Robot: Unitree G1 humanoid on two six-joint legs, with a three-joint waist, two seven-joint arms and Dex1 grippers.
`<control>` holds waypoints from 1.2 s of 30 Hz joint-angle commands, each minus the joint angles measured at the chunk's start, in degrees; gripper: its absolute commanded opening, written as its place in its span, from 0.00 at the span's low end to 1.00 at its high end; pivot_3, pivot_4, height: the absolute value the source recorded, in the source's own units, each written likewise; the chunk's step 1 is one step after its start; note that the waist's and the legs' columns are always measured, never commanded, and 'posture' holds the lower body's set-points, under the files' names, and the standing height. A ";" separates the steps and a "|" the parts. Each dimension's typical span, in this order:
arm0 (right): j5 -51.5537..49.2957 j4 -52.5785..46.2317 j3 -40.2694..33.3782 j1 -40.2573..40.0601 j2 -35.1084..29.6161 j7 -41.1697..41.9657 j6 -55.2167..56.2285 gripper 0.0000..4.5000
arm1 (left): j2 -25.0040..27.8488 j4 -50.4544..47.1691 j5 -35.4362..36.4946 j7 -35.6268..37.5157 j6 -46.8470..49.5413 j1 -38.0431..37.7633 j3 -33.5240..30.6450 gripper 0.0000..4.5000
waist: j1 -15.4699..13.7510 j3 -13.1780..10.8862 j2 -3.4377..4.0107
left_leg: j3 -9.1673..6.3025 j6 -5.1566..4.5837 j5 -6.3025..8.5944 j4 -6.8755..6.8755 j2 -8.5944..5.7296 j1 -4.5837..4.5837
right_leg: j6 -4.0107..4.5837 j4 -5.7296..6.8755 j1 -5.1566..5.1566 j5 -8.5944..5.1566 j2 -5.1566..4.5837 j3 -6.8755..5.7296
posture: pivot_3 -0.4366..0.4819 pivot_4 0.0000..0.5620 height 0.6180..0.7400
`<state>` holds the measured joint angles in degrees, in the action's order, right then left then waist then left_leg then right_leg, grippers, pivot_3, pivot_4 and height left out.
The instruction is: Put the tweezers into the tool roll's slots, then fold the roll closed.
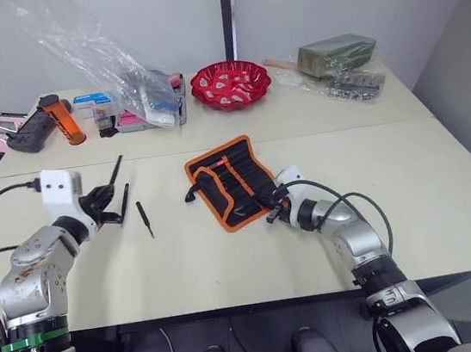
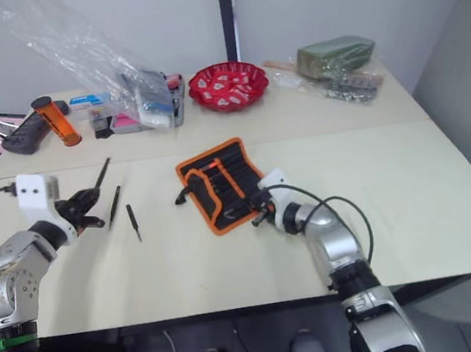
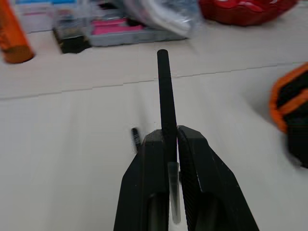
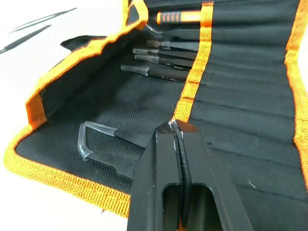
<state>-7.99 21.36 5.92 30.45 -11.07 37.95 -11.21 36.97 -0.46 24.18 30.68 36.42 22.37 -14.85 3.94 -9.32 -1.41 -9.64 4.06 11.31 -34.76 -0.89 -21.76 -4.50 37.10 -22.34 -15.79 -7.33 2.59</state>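
Beige tabletop (image 1: 229, 255), bare along the near edge, so plenty of open room at 6 o'clock for both arms. Left gripper (image 1: 107, 200) at 9 o'clock, clenched on one tweezer (image 3: 166, 103), pinched near its lower end so the long shaft sticks out past the fingertips, probably to leave the free end clear for feeding into a slot. Two loose tweezers flat on the table just beside it: one (image 1: 124, 203) nearly touching the fingers, a shorter one (image 1: 145, 219) slightly toward centre. Right gripper (image 4: 177, 144) at 5 o'clock of the tool roll (image 1: 232, 182), fingers pressed together, tip resting on the fabric by the orange centre strip (image 4: 195, 72); likely pinning the roll against sliding, nothing visibly grasped. Roll unfolded, lying flat mid-table, tilted; several tools already seated in the slots (image 4: 163, 57), with empty pockets on the side nearer the right gripper. Clear table between left gripper and roll, no obstacle on the path. Farther back at 12 o'clock: red bowl (image 1: 230, 84), plastic bag (image 1: 107, 58), orange cylinder (image 1: 63, 120), green block (image 1: 336, 51), all well apart from the work.
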 commanded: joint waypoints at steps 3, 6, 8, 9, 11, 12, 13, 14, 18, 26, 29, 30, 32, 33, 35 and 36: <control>0.01 3.62 -0.93 -0.25 0.71 -1.30 1.32 0.00 | 5.95 -3.92 2.21 10.65 10.12 8.97 10.28 0.01 | 0.11 0.00 0.00 | 0.00 0.00 0.00 -0.01 0.00 0.00 | -0.04 -0.03 0.02 -0.02 0.01 0.00 | 0.48 0.27 1.00; 0.14 4.23 -1.27 -0.42 0.80 -1.94 1.63 0.00 | 6.87 -4.10 2.63 15.01 13.45 14.84 14.92 0.01 | 0.07 0.00 0.00 | -0.04 0.00 0.00 0.01 0.00 0.03 | -0.09 -0.02 0.05 -0.05 0.02 -0.03 | 0.48 0.27 1.00; 0.20 4.31 -1.36 -0.63 0.87 -2.15 1.90 0.00 | 6.63 -2.74 2.31 17.38 15.39 19.53 18.07 0.01 | 0.00 0.00 -0.01 | -0.03 0.00 0.00 -0.03 0.00 0.03 | -0.18 -0.01 0.09 -0.11 0.02 -0.03 | 0.48 0.27 1.00; 0.25 4.32 -1.36 -0.73 0.94 -2.23 2.03 0.00 | 6.52 -1.78 1.70 18.28 15.91 21.61 19.60 0.01 | 0.01 0.00 0.00 | -0.02 0.00 0.00 -0.04 0.00 0.04 | -0.22 -0.02 0.10 -0.13 0.02 -0.02 | 0.48 0.27 1.00; 0.31 4.27 -1.35 -0.90 1.11 -2.50 2.14 0.00 | 5.80 0.65 0.47 19.65 16.15 25.38 22.09 0.01 | 0.05 0.00 0.00 | -0.03 0.00 0.00 -0.04 0.00 0.05 | -0.35 -0.01 0.10 -0.20 0.02 -0.02 | 0.48 0.27 1.00; 0.31 4.15 -1.38 -1.05 1.20 -2.70 2.17 0.00 | 5.16 2.47 -0.14 20.84 16.76 27.88 24.12 0.01 | 0.04 0.00 0.00 | -0.03 0.00 0.00 -0.03 0.00 0.07 | -0.35 0.00 0.10 -0.21 0.02 -0.02 | 0.48 0.27 1.00; 0.29 4.00 -1.40 -1.22 1.26 -2.87 2.19 0.00 | 4.77 4.11 -1.06 22.26 17.43 30.08 26.68 0.01 | 0.04 0.00 0.00 | -0.03 0.00 0.00 -0.02 0.00 0.06 | -0.36 0.00 0.09 -0.21 0.02 -0.02 | 0.48 0.27 1.00; 0.29 3.91 -1.42 -1.34 1.32 -3.01 2.23 0.00 | 4.73 5.38 -3.00 23.81 16.33 31.61 29.68 0.01 | 0.03 0.00 0.00 | -0.03 0.00 0.00 -0.03 0.00 0.05 | -0.38 0.00 0.09 -0.22 0.02 -0.03 | 0.48 0.27 1.00; 0.26 3.67 -1.63 -1.85 1.25 -3.30 2.56 0.00 | 3.40 10.96 -8.04 27.42 14.90 35.28 36.78 0.01 | 0.05 -0.01 0.02 | -0.01 0.00 0.00 -0.01 -0.01 0.06 | -0.40 0.01 0.09 -0.24 0.02 -0.01 | 0.48 0.27 1.00; 0.11 3.25 -2.17 -1.98 1.12 -4.21 2.54 0.00 | -1.15 22.40 -14.05 28.92 10.51 38.51 39.11 0.01 | -0.07 -0.02 0.02 | -0.02 0.00 -0.01 -0.07 -0.01 0.01 | -0.42 0.00 0.09 -0.25 0.02 -0.01 | 0.48 0.27 1.00; 0.11 3.16 -2.20 -1.98 1.16 -4.29 2.57 0.00 | -2.33 24.28 -15.27 29.58 9.81 38.97 38.79 0.01 | -0.07 -0.02 0.02 | -0.02 -0.01 -0.01 -0.07 -0.02 -0.01 | -0.43 0.00 0.08 -0.25 0.02 -0.01 | 0.48 0.27 1.00; 0.11 3.10 -2.19 -2.01 1.18 -4.31 2.60 0.00 | -2.65 24.70 -15.63 29.79 9.71 39.05 38.78 0.01 | -0.08 -0.02 0.02 | -0.02 0.00 -0.01 -0.07 -0.02 -0.01 | -0.43 0.00 0.08 -0.25 0.02 -0.01 | 0.48 0.27 1.00; 0.11 3.00 -2.16 -2.08 1.21 -4.34 2.63 0.00 | -3.11 25.21 -16.50 30.23 9.38 39.10 38.97 0.01 | -0.05 -0.02 0.02 | -0.02 0.00 -0.01 -0.08 -0.02 -0.02 | -0.42 0.00 0.08 -0.25 0.02 -0.01 | 0.48 0.27 1.00; 0.11 2.94 -2.14 -2.13 1.21 -4.35 2.64 0.00 | -3.27 25.34 -16.80 30.36 9.28 39.09 38.93 0.01 | -0.05 -0.02 0.02 | -0.02 0.00 -0.01 -0.08 -0.02 -0.02 | -0.42 0.00 0.08 -0.25 0.02 -0.01 | 0.48 0.27 1.00; 0.10 2.86 -2.13 -2.19 1.20 -4.36 2.64 0.00 | -3.71 25.53 -17.10 30.67 9.23 39.23 38.57 0.01 | -0.06 -0.02 0.02 | -0.02 0.00 -0.01 -0.08 -0.02 -0.01 | -0.42 0.01 0.08 -0.25 0.02 -0.01 | 0.48 0.27 1.00; 0.08 2.81 -2.13 -2.21 1.18 -4.35 2.63 0.00 | -4.05 25.76 -16.97 30.60 9.43 39.67 37.95 0.01 | -0.06 -0.02 0.02 | -0.02 0.00 -0.01 -0.08 -0.02 -0.01 | -0.42 0.01 0.08 -0.25 0.02 -0.01 | 0.48 0.27 1.00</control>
<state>-8.09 23.35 4.31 29.66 -9.41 34.27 -7.89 32.98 25.76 7.63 60.90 46.38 60.06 24.99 3.88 -9.34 -1.39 -9.67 4.06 11.30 -34.85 -0.91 -21.78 -4.92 37.10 -22.26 -16.03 -7.32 2.57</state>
